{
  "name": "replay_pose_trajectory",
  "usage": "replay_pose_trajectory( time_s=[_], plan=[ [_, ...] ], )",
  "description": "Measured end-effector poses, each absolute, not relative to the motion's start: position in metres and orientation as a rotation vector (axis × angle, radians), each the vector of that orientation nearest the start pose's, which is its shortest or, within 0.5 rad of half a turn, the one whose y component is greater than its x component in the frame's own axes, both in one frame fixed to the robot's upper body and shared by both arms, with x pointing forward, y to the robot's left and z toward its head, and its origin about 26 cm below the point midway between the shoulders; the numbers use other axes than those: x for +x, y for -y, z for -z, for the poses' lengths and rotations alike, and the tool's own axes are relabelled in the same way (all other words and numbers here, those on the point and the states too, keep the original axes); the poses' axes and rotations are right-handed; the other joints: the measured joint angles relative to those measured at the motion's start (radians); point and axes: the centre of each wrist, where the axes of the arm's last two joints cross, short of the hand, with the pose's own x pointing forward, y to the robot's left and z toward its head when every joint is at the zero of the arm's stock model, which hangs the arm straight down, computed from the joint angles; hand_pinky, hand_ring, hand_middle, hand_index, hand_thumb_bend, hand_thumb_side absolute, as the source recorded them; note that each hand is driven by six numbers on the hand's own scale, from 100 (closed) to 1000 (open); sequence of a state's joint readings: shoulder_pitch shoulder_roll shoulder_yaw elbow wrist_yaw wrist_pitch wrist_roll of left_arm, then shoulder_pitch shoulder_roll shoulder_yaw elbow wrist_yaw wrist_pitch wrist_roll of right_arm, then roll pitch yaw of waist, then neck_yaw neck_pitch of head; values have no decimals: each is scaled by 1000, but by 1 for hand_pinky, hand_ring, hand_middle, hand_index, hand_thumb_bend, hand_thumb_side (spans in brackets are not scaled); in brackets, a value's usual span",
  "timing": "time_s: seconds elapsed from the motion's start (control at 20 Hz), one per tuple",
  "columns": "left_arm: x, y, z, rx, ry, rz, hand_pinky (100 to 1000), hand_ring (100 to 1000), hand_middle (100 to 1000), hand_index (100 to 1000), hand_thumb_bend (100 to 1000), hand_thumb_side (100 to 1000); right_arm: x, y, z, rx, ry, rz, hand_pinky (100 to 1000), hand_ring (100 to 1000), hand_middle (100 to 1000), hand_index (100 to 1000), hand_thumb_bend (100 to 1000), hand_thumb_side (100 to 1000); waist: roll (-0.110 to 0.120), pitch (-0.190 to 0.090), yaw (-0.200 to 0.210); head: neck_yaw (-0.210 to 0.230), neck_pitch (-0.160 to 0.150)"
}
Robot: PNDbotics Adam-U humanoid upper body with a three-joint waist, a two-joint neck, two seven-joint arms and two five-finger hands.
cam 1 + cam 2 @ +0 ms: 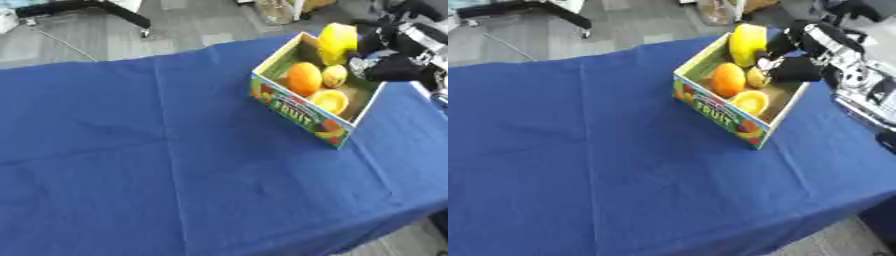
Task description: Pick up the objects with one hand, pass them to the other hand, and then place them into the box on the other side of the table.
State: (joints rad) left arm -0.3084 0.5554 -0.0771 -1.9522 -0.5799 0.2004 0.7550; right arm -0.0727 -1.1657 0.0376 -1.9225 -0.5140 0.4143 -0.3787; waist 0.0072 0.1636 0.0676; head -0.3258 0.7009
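Blue-cloth-covered surface (131,165): bare of loose objects. Printed cardboard fruit box (719,117), far right corner: held round orange fruit (728,79), other yellow pieces. Right robot hand (794,67) over box, tall yellow object (747,44) beside it; fingers' state indeterminate. Task judged nearly complete.

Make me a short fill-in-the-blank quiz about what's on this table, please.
1. The table is covered with a ___ cloth.
2. The printed cardboard box bears the word ___ on its side.
3. The round orange fruit lies ___ the box.
4. The robot's right hand, black, holds a tall ___ object over the box.

Missing words: blue; FRUIT; inside; yellow
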Motion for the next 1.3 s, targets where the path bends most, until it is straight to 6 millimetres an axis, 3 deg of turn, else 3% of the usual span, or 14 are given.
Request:
replay_pose_trajectory(
  time_s=[0.05, 0.1, 0.45, 0.75, 0.85, 1.1, 1.3],
  plan=[
    [305, -279, -207, -1897, -3060, -80, 758, 632, 621, 727, 734, 425, 275, 385, -235, -736, 1504, -375, 607, 763, 473, 543, 109, 100, 2, 4, 5, -2, -2],
    [305, -279, -207, -1895, -3061, -78, 758, 632, 620, 726, 733, 425, 277, 389, -232, -756, 1493, -360, 607, 762, 471, 542, 184, 100, 3, 9, 10, -3, -7],
    [306, -273, -213, -1845, -3079, -34, 758, 633, 620, 726, 734, 426, 288, 419, -211, -875, 1435, -272, 610, 759, 468, 542, 197, 100, 9, 32, 32, -14, -26],
    [306, -271, -215, -1832, -3080, -22, 758, 634, 621, 727, 734, 424, 290, 430, -206, -946, 1430, -269, 622, 775, 509, 590, 148, 106, 10, 42, 39, -19, -27],
    [306, -271, -216, -1827, -3081, -17, 759, 633, 620, 727, 734, 425, 291, 431, -204, -947, 1430, -274, 623, 788, 550, 637, 151, 142, 13, 45, 44, -20, -30],
    [305, -270, -217, -1821, -3080, -14, 760, 635, 621, 727, 735, 424, 291, 433, -204, -973, 1424, -299, 669, 891, 746, 825, 330, 193, 15, 51, 51, -20, -35],
    [305, -270, -218, -1819, -3075, -13, 759, 636, 622, 728, 735, 420, 291, 434, -204, -1000, 1425, -303, 666, 911, 808, 882, 311, 290, 15, 52, 51, -19, -35]
  ],
)
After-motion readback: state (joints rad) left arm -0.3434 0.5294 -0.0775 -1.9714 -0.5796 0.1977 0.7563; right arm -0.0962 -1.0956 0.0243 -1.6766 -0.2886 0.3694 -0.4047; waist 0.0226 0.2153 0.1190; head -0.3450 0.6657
